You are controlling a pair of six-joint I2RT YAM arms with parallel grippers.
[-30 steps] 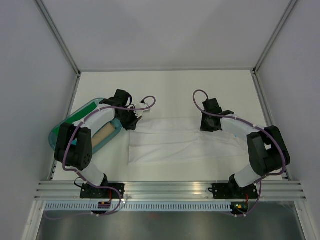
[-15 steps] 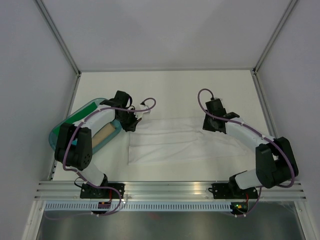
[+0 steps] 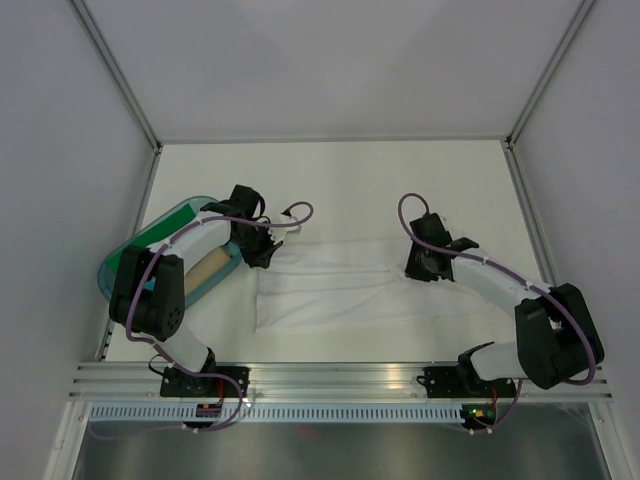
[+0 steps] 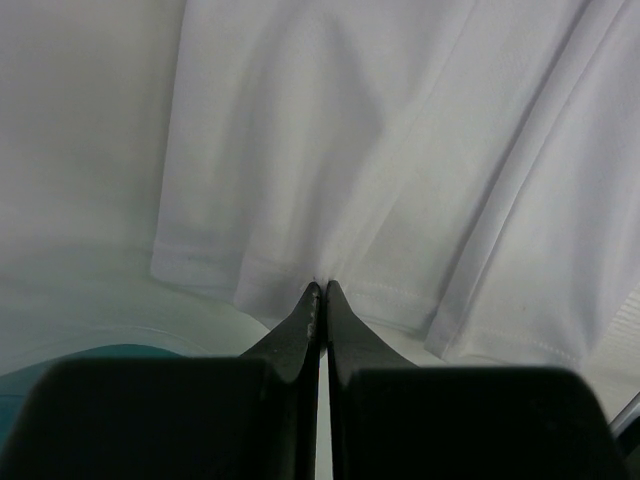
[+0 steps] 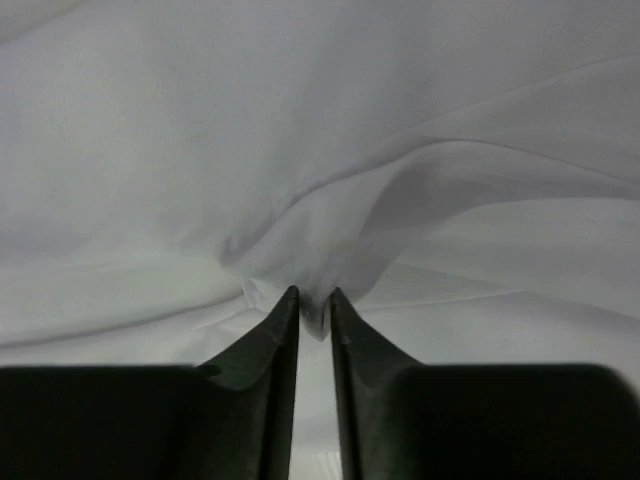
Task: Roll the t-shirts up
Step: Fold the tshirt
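White cloth t-shirt (image 3: 330,285) lay flat on the white tabletop (image 3: 330,185), folded into a long strip. Left gripper (image 4: 322,290) was clamped on its hem at the left end, near the translucent teal plastic tub (image 3: 107,272). Right gripper (image 5: 313,300) pinched a raised fold at the right end.

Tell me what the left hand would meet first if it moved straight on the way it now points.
The left hand is pinched shut at the hem of the flat white cloth t-shirt, so straight ahead it would probably press into more of that shirt; depth is unclear.
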